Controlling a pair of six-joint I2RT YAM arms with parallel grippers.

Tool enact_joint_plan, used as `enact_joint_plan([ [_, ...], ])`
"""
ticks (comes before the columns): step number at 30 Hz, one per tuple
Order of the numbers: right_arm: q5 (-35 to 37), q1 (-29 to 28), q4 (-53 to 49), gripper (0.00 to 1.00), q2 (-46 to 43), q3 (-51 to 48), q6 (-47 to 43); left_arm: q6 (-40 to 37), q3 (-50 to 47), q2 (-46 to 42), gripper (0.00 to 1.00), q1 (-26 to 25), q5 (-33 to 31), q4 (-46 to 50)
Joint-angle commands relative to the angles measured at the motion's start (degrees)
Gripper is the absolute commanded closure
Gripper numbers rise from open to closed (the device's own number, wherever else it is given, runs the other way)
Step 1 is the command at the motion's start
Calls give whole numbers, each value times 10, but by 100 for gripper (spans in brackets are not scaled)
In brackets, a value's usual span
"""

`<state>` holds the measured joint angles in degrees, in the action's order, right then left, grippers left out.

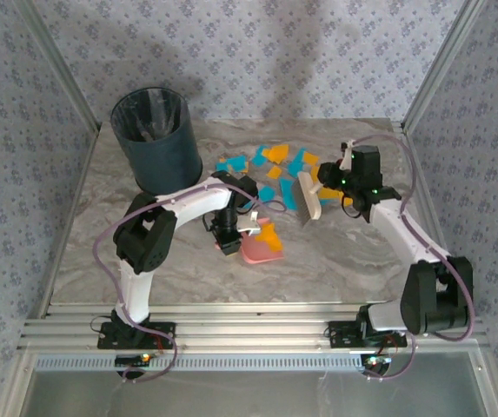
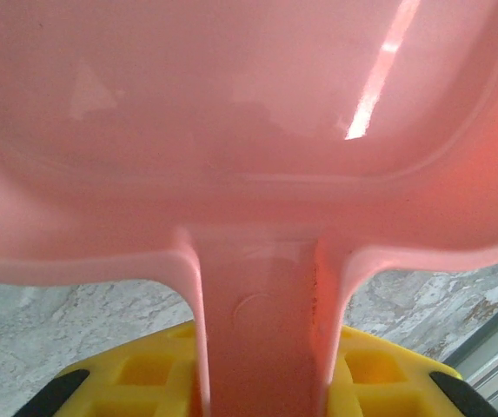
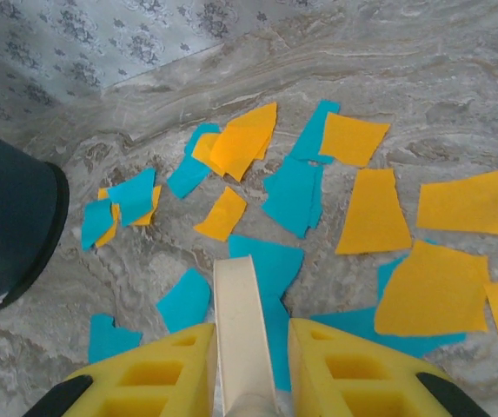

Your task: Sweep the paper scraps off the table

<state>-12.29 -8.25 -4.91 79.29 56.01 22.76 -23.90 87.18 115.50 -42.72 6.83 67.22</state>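
Teal and orange paper scraps lie scattered on the far middle of the marble table. In the right wrist view the paper scraps spread out ahead of my fingers. My right gripper is shut on the handle of a cream brush, which stands among the scraps. My left gripper is shut on the handle of a pink dustpan. The pan sits just near of the scraps, with orange pieces on it.
A dark round bin stands upright at the table's far left. Patterned walls and aluminium posts close in the back and sides. Bare tabletop shows under the dustpan handle, and a metal rail runs along the near edge.
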Motion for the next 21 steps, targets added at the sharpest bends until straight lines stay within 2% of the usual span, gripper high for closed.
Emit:
enact_joint_plan([
  [1, -30, 12, 40, 100, 42, 43, 35, 16, -6, -10, 100, 7, -9, 12],
  [12, -37, 28, 42, 100, 122, 75, 76, 17, -3, -8, 100, 7, -9, 14],
  [21, -2, 22, 1, 100, 61, 3, 81, 17, -3, -10, 100, 8, -12, 17],
])
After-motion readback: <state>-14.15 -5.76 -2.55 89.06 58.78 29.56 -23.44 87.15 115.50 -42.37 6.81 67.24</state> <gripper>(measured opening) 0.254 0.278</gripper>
